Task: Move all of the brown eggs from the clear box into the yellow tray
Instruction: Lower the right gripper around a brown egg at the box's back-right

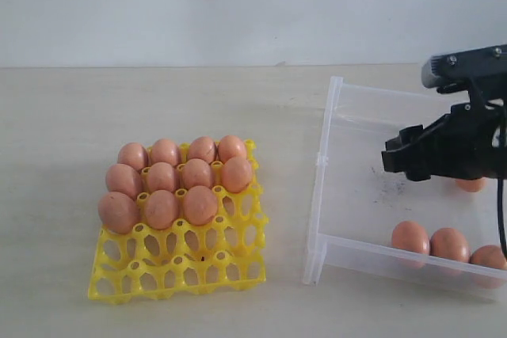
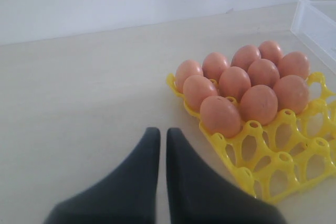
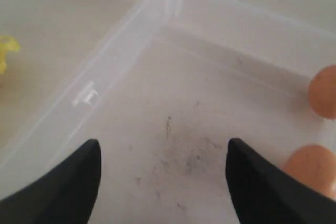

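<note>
Several brown eggs fill all but one cup of the back three rows of the yellow tray, whose front row of cups stands empty. The clear box on the right holds three eggs along its near wall and one half hidden behind my right gripper. That gripper hovers open over the box's bare, smudged floor, with two eggs off to one side of its fingers. My left gripper is shut on nothing, over bare table beside the tray.
The pale table runs back to a white wall. A wide strip of table lies between tray and box. The box's tall left wall stands between my right gripper and the tray.
</note>
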Tool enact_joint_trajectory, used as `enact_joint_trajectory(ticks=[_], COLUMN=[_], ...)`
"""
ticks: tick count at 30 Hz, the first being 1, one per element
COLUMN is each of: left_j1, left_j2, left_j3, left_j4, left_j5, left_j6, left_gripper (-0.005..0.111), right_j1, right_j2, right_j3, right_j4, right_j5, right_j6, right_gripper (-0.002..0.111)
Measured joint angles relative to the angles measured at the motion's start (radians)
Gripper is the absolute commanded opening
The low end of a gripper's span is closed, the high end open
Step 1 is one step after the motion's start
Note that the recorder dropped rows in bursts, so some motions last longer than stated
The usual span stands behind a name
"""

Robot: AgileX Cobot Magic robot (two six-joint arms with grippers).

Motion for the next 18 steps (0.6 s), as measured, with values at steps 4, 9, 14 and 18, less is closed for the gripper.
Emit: enact_joint_trajectory(ticks=[4, 9, 14, 18], left_j1=[0.0, 0.0, 0.0, 0.0], left_j2=[0.0, 0.0, 0.0, 0.0], left_j3=[0.0, 0.0, 0.0, 0.0], left_j4=[0.0, 0.0, 0.0, 0.0], left_j5=[0.0, 0.0, 0.0, 0.0], left_j6=[0.0, 0.0, 0.0, 0.0], left_gripper=[0.004, 0.004, 0.004, 0.004], right_j1=[0.0, 0.0, 0.0, 0.0], right_j2=[0.028, 0.101, 0.168, 0.214], right_j3=[-0.176, -0.331, -0.458, -0.515], right_j4=[0.002, -0.06, -0.337, -0.412], right_j5=[0.317, 0.524, 0.736, 0.877], right_j6=[0.035, 0.103, 0.381, 0.471], right_gripper=[0.058, 0.055, 0.036, 0.047])
